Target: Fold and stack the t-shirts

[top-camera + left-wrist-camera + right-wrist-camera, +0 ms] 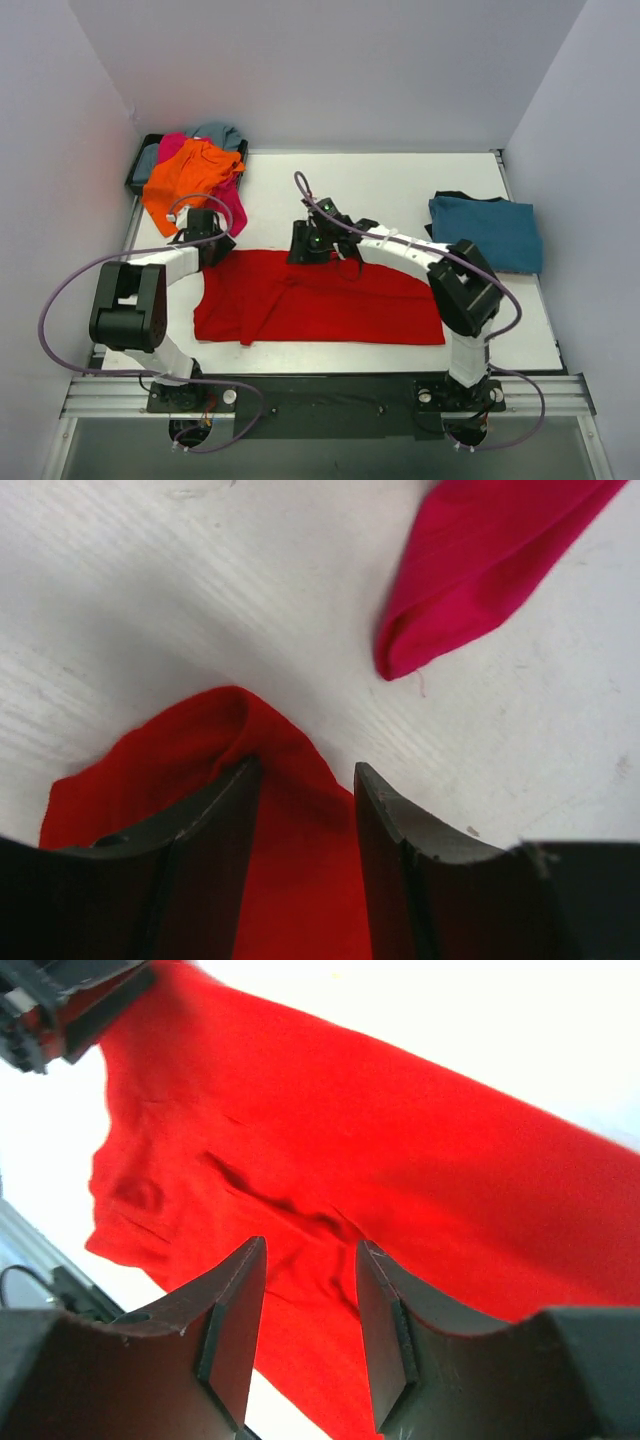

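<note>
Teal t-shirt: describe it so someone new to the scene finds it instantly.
Look at the white table, along its right edge. The teal t-shirt lies there folded, apart from the spread red t-shirt at centre and the colourful pile far left.

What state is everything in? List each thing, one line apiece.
red t-shirt: lying flat, wrinkled near the middle.
teal t-shirt: folded, set down at the right.
orange t-shirt: crumpled, draped over the bin.
pink t-shirt: crumpled, one end trailing onto the table.
grey-blue t-shirt: crumpled on the pile.
left gripper: fingers apart, straddling the red t-shirt's edge.
right gripper: fingers apart over the red t-shirt.
</note>
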Robot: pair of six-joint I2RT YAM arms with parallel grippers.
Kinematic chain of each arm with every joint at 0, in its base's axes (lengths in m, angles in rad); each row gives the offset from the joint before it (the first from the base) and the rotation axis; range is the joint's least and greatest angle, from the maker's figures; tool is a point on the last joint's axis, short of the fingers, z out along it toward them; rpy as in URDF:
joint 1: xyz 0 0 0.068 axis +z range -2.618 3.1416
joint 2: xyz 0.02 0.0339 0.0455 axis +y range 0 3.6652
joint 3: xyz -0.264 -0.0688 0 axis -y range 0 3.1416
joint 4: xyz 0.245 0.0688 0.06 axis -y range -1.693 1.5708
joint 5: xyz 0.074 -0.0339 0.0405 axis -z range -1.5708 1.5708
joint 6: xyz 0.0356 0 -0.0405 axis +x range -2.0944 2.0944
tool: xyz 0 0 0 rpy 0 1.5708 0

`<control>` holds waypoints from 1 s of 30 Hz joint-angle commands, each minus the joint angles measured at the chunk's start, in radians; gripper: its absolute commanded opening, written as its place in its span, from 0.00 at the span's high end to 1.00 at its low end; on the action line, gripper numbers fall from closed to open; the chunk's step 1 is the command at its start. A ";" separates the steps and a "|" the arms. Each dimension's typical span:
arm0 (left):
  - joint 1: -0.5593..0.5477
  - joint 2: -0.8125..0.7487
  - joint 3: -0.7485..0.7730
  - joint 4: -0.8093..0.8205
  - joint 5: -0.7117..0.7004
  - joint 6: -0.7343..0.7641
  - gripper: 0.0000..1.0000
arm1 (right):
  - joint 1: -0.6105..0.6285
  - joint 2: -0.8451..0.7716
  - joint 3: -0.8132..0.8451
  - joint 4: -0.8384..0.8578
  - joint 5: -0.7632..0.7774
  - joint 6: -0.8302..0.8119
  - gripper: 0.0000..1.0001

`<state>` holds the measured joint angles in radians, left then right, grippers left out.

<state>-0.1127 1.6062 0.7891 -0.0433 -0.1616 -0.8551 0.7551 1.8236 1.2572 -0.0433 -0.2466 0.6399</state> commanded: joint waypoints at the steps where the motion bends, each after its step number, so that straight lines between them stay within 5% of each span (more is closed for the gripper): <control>1: 0.036 0.070 0.050 0.068 0.056 0.004 0.47 | 0.012 0.141 0.115 0.250 -0.230 0.053 0.61; 12: 0.051 0.106 0.081 0.049 0.042 0.028 0.48 | 0.062 0.486 0.449 0.178 -0.430 0.038 0.59; 30: 0.054 0.097 0.102 -0.001 -0.013 0.051 0.49 | 0.049 0.264 0.096 0.235 -0.576 -0.081 0.64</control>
<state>-0.0700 1.7042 0.8661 -0.0017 -0.1223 -0.8288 0.8104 2.1979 1.4036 0.2253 -0.7719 0.6323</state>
